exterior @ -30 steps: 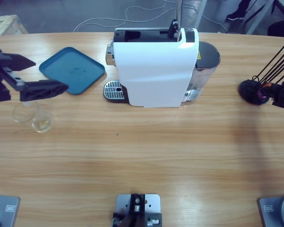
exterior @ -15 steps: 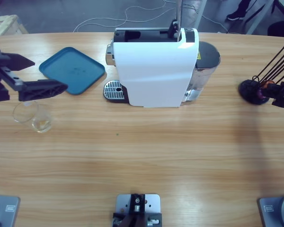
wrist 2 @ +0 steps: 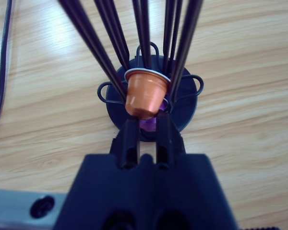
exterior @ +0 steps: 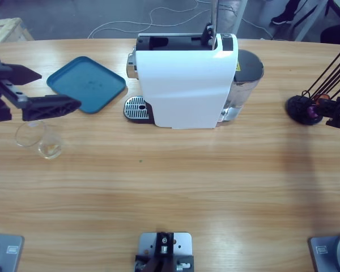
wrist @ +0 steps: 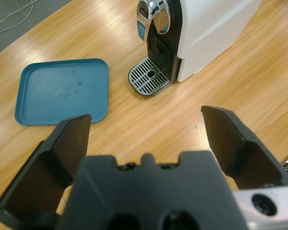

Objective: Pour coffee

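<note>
A small clear glass tumbler (exterior: 41,140) stands at the table's left, empty, with the wood of the table showing through its bottom. My left gripper (exterior: 60,89) hovers open just above and behind it; its lower jaw overlaps the glass rim, and it holds nothing. The left wrist view does not show the tumbler: between the spread jaws of my left gripper (wrist: 144,117) lies bare table. My right gripper (exterior: 330,113) sits at the far right, shut, its tips at the foot of a black wire capsule holder (wrist 2: 182,103), under an orange capsule (wrist 2: 145,93).
A white coffee machine (exterior: 187,85) stands at the back middle, its drip grate (exterior: 137,107) facing left. A teal tray (exterior: 85,82) lies between it and my left gripper. A purple capsule (wrist 2: 148,125) sits at the holder's base. The holder's wires fan up and right.
</note>
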{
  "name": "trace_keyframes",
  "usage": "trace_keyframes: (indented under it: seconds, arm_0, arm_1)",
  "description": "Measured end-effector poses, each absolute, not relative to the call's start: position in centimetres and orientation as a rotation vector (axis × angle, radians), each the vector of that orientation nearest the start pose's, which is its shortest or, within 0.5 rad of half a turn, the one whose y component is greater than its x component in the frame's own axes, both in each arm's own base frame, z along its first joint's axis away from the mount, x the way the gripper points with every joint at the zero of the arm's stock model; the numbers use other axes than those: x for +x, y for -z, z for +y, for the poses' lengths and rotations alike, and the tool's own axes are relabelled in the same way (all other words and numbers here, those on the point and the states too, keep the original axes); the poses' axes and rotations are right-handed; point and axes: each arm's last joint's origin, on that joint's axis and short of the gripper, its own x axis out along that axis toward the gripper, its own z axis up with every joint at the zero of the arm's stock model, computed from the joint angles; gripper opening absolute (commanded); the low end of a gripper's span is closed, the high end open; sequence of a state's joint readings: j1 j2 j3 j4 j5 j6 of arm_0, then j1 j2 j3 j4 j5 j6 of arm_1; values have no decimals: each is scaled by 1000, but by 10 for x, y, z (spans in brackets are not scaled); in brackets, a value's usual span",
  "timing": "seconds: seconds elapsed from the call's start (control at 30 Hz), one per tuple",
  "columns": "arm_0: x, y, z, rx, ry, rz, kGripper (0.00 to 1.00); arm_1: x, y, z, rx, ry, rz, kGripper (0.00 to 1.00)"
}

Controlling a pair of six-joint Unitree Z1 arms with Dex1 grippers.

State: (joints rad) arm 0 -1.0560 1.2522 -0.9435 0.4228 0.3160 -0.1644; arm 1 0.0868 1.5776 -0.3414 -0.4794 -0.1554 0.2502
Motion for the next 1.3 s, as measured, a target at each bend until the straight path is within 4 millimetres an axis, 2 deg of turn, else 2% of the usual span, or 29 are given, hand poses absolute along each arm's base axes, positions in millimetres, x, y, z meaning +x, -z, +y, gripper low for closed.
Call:
trace_keyframes:
  seconds: [0.03,0.1,0.13,0.17,0.2,0.23,0.8,0.87,0.93,0.97,1.1,1.3]
  arm_0:
    - [113,-346,-168,321,652,632,1000]
    - [113,-345,-168,323,652,633,1000]
    - [113,-345,-168,323,652,634,1000]
    - [113,-345,-168,323,652,634,1000]
    - [113,-345,-168,323,652,634,1000]
    - [113,-345,-168,323,652,633,1000]
    - [111,-338,-165,322,643,656,1000]
    - [111,-337,-165,320,641,658,1000]
    - [111,-337,-165,317,640,659,1000]
    - [111,-337,-165,316,640,659,1000]
    - [110,-338,-164,314,641,656,1000]
    - [110,-338,-164,313,641,655,1000]
  arm_1:
    - [214,-185,11,147,159,738,0]
    - [214,-185,11,147,159,738,0]
    - [214,-185,11,147,159,738,56]
    - [214,-185,11,147,159,738,607]
    - [214,-185,11,147,159,738,969]
    - [214,-185,11,147,159,738,1000]
    - [209,-187,11,182,206,741,988]
    - [209,-187,11,183,207,741,919]
    - [209,-187,11,182,208,741,804]
    - [209,-187,11,182,209,741,791]
    - [212,-188,10,185,209,719,549]
    - [214,-189,9,179,208,706,548]
